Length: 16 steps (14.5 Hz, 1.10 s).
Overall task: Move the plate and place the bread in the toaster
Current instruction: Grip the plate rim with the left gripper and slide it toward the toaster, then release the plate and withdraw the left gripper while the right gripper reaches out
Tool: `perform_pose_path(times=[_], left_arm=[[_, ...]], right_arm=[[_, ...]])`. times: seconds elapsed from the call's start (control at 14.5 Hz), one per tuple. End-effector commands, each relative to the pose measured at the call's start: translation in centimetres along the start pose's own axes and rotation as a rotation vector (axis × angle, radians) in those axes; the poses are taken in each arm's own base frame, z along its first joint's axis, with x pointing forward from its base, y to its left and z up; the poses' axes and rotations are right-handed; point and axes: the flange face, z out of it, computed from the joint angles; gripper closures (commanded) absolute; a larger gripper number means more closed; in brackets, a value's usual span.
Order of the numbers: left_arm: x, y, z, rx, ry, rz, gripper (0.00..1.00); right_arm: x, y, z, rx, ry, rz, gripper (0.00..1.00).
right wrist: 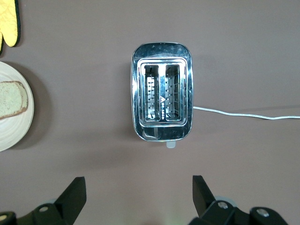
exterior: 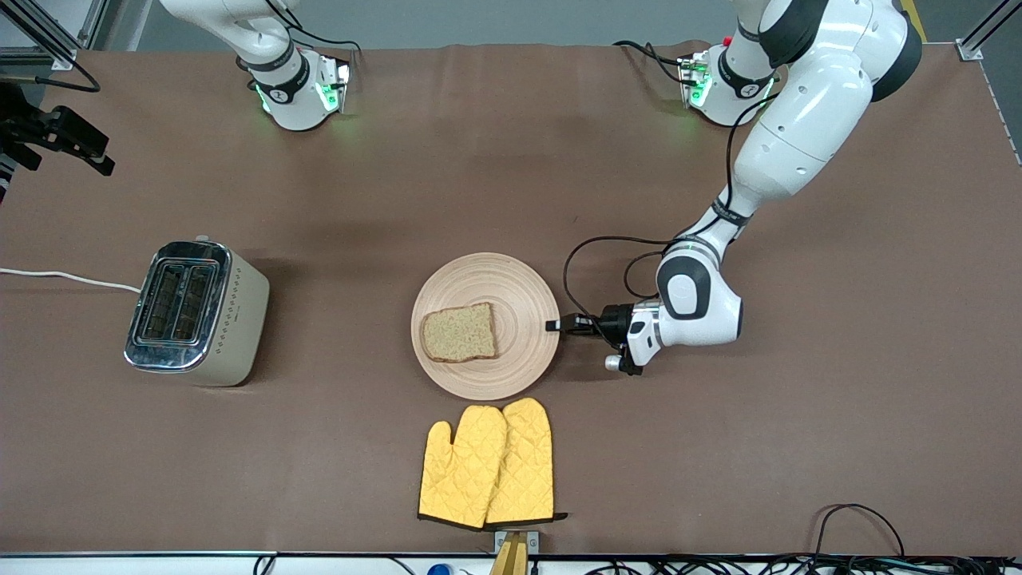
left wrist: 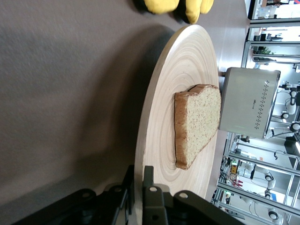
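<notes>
Left fingers [left wrist: 139, 187] clamped on plate [exterior: 523, 279] rim; bread [exterior: 460, 332] on plate. Right fingers [right wrist: 136, 197] apart over toaster [right wrist: 161, 91].

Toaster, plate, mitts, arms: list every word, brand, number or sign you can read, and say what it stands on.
None can be read.
toaster: small dark mark on its beige side, too small to read.
toaster's chrome top: small white triangle sign between the slots, no text.
plate, bread, oven mitts: no marking.

Bright, even overhead light — soft shadows, glare on the toaster [exterior: 172, 307] top.
</notes>
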Motion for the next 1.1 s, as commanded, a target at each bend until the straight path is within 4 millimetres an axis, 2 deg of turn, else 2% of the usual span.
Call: perform_pose_path(times=[0.0, 0.28, 0.34, 0.48, 0.55, 0.62, 0.76, 0.96, 1.03], left_arm=[[-1.6, -0.8, 0.3, -0.019, 0.007, 0.034, 1.0], [-2.1, -0.1, 1.7, -0.007, 0.003, 0.056, 0.97], [-2.2, 0.1, 2.2, 0.015, 0.019, 0.059, 0.93], [-2.2, 0.3, 2.4, 0.028, 0.033, 0.063, 0.58], [-2.0, 0.2, 2.2, 0.028, 0.037, 0.049, 0.33], [-1.8, 0.2, 1.8, 0.028, 0.043, 0.05, 0.0], [-1.0, 0.8, 0.4, 0.033, 0.064, 0.034, 0.0], [1.8, 4.5, -4.9, 0.105, 0.101, 0.002, 0.0], [3.1, 5.3, -7.5, 0.152, 0.113, 0.0, 0.0]], right_arm=[[0.2, 0.1, -0.1, -0.001, -0.006, 0.003, 0.0], [0.2, 0.2, 0.0, -0.001, -0.003, 0.006, 0.0], [0.2, 0.2, 0.0, -0.001, -0.003, 0.006, 0.0], [0.2, 0.0, 0.0, -0.001, -0.003, 0.003, 0.0], [0.3, 0.0, 0.0, -0.001, -0.004, 0.003, 0.0], [0.2, 0.0, 0.0, -0.001, -0.003, 0.001, 0.0], [0.3, 0.0, 0.0, -0.001, -0.004, 0.001, 0.0], [0.3, -0.3, -0.1, 0.01, 0.001, -0.001, 0.0], [0.3, -0.8, -0.1, 0.054, 0.0, 0.001, 0.0]])
